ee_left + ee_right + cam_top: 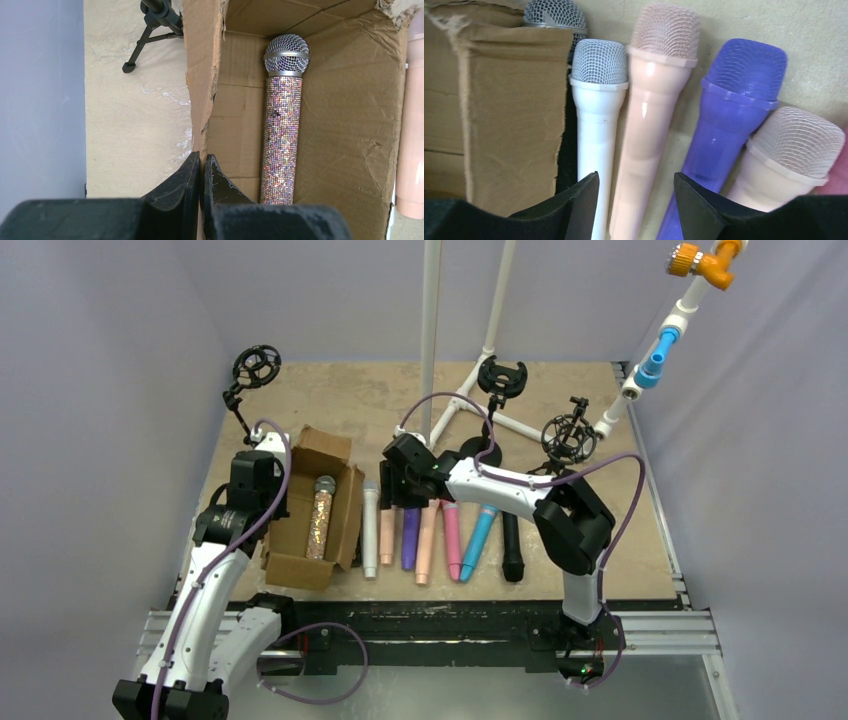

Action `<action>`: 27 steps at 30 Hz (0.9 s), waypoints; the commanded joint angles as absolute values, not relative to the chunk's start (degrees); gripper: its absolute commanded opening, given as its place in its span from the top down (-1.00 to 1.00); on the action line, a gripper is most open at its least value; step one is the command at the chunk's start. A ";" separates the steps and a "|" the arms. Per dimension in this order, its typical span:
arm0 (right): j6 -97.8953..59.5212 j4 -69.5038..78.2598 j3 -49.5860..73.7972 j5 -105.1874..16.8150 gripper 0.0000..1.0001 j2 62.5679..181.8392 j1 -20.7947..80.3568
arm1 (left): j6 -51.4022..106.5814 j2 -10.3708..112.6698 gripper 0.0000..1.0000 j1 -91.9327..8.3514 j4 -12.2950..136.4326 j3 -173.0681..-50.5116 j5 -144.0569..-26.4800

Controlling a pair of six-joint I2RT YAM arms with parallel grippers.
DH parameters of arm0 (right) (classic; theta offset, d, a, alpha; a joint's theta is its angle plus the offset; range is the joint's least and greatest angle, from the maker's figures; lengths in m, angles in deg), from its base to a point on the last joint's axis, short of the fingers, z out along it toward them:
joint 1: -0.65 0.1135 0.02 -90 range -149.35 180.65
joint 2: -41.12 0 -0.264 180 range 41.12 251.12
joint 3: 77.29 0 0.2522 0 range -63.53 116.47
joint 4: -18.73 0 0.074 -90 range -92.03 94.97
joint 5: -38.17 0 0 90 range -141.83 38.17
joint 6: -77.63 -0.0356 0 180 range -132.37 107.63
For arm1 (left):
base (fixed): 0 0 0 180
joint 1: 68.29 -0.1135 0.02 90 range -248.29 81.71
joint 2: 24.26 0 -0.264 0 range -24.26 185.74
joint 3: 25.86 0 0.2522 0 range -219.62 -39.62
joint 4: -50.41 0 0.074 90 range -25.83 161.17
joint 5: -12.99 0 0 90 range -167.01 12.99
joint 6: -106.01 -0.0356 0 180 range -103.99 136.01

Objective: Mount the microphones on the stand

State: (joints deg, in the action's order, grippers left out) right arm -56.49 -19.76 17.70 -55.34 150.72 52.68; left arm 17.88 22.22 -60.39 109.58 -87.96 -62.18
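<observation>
Left gripper (201, 159) is clamping shut on the thin left wall of the cardboard box (350, 125), apparently pinning the box so it cannot slide. Inside, the silver glitter microphone (281, 135) is lying flat on the box floor, its sequinned barrel sparkling beneath a round metal mesh head.

Just right of the box, more microphones are lying side by side on the wooden table (620, 540), handles toward the arms for an easy reach. They are all smooth, glossy plastic with tapering handles. The white microphone (599, 100) is showing a grey mesh dome, the peach microphone (654, 100) a matching peach grille, and the purple microphone (734, 110) a squarer head. A paler peach one is resting beside them.

Right gripper (635, 176) is hovering over this row with its dark jaws parted on either side of the peach handle, gripping nothing. It is probably lining up a pick.

Farther back, the white tripod stand (470, 405) and the black ring-shaped shock mounts (502, 378) are standing empty, waiting for microphones.
</observation>
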 commanded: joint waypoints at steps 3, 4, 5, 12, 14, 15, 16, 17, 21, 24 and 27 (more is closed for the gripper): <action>-58.25 -19.76 22.39 -59.73 -0.10 144.64 54.61 | 17.32 21.10 1.00 -60.20 107.42 -88.19 -62.84; -58.47 -18.85 22.84 -60.23 -0.08 143.60 55.17 | 17.33 21.12 1.00 -60.20 107.32 -88.14 -62.67; -58.71 -18.40 23.73 -60.52 -0.05 142.89 55.79 | 17.33 21.10 1.00 -60.20 107.23 -88.15 -62.48; -58.29 -23.25 39.32 -60.88 -0.05 150.13 62.13 | 17.55 21.35 1.00 -60.20 106.98 -88.27 -61.80; -57.96 -25.68 44.26 -60.18 -0.09 154.94 63.26 | 17.57 21.36 1.00 -60.20 107.20 -88.35 -61.72; -57.72 -26.98 46.80 -59.61 -0.11 157.02 63.58 | 17.59 21.34 1.00 -60.20 107.29 -88.48 -61.71; -57.47 -28.65 49.29 -59.11 -0.12 158.65 63.77 | 17.54 21.24 1.00 -60.20 107.36 -88.64 -61.71; -57.21 -30.21 51.47 -58.69 -0.13 161.76 63.90 | 17.56 21.19 1.00 -60.16 107.36 -88.73 -61.71; -56.76 -31.94 54.72 -58.08 -0.15 167.17 64.11 | 17.71 21.11 1.00 -60.12 107.62 -89.33 -62.04; -57.16 -32.22 55.39 -58.07 -0.17 169.88 64.11 | 18.19 21.04 1.00 -60.12 108.13 -89.72 -62.75; -57.30 -32.24 56.95 -57.89 -0.20 172.48 64.11 | 18.75 20.71 1.00 -60.07 108.68 -90.10 -63.90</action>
State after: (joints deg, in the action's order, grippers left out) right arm -57.45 -29.22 53.37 -58.00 172.47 64.38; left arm 17.92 21.79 -60.39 109.49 -88.04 -62.46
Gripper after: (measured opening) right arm 0.585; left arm 0.030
